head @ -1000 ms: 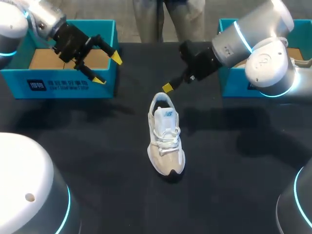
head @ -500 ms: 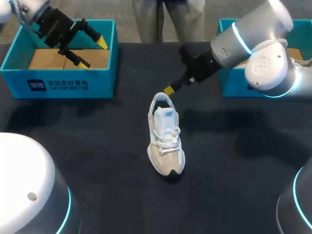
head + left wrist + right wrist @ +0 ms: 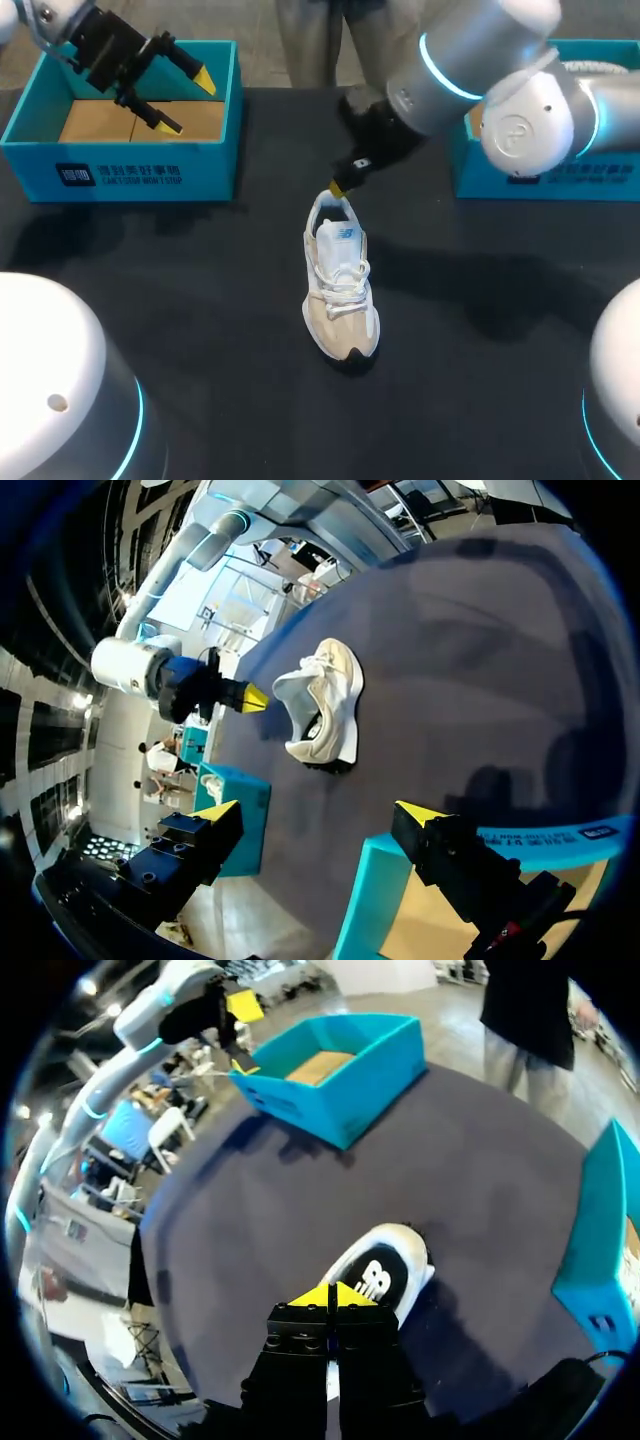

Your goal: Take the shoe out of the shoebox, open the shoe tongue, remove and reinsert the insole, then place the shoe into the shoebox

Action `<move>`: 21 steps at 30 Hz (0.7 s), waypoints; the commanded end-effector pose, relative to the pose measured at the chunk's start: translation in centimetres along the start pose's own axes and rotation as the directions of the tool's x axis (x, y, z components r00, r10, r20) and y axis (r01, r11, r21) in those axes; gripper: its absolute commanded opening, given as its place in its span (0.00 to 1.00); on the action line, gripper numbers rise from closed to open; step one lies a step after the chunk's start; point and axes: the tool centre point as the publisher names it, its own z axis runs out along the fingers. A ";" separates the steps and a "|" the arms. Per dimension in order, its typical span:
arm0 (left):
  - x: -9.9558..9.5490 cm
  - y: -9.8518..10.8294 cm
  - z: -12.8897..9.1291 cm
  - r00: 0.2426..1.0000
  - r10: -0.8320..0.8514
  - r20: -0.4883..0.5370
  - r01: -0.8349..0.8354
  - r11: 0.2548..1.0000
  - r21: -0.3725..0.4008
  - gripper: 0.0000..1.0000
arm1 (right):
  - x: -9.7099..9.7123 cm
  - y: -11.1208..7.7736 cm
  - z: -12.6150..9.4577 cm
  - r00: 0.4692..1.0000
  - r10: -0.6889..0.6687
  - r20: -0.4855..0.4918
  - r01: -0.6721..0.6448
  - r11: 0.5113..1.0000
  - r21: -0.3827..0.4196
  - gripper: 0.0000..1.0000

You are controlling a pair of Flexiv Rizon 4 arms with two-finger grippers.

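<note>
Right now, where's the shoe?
In the head view the shoe stands mid-table, heel end nearest the right gripper, right of the left shoebox.

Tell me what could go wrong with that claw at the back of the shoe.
The right claw, tips together, sits at the heel of the shoe. A push could slide or tip it, since it stands loose on the table. The left claw hangs open over the blue box, probably too far to steady it.
</note>
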 end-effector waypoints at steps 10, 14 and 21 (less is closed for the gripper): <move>-0.4 0.8 -0.2 1.000 0.004 -0.003 -0.004 1.000 0.006 1.00 | 1.3 -0.2 -0.6 0.903 0.083 0.421 -0.158 0.977 0.146 0.00; -0.5 1.0 0.0 1.000 0.004 -0.001 -0.004 1.000 0.013 1.00 | 1.3 -0.3 -0.7 0.900 0.103 0.423 -0.172 0.977 0.127 0.00; -0.5 1.0 0.0 1.000 0.001 0.001 -0.001 1.000 0.018 1.00 | 1.3 -0.3 -0.7 0.900 0.103 0.423 -0.172 0.977 0.127 0.00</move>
